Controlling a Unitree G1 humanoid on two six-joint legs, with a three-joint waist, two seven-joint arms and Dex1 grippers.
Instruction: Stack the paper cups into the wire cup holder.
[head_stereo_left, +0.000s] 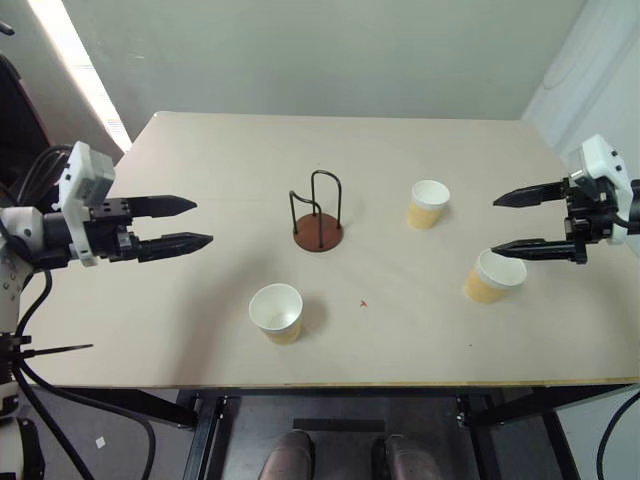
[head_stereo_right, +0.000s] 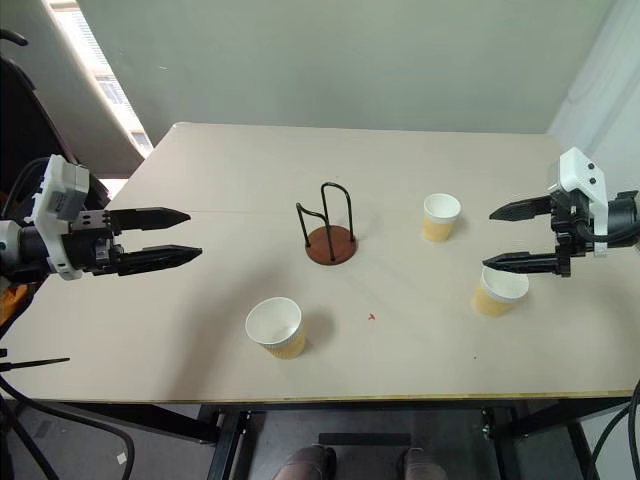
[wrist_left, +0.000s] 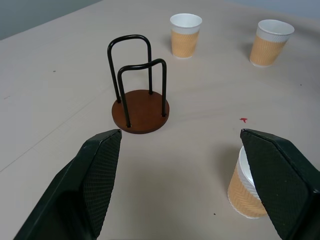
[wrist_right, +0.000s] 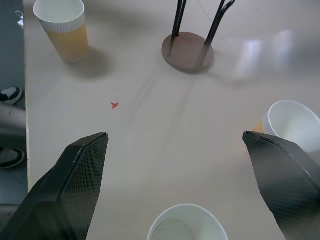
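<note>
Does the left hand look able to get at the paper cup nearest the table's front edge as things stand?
Probably yes. The left hand hangs open above the table, and the upright tan paper cup with the white rim stands alone on bare tabletop, well apart from the black wire cup holder on its reddish-brown disc.

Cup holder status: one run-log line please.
wire cup holder: empty | paper cups: three loose on table | left tool: open | right tool: open
</note>
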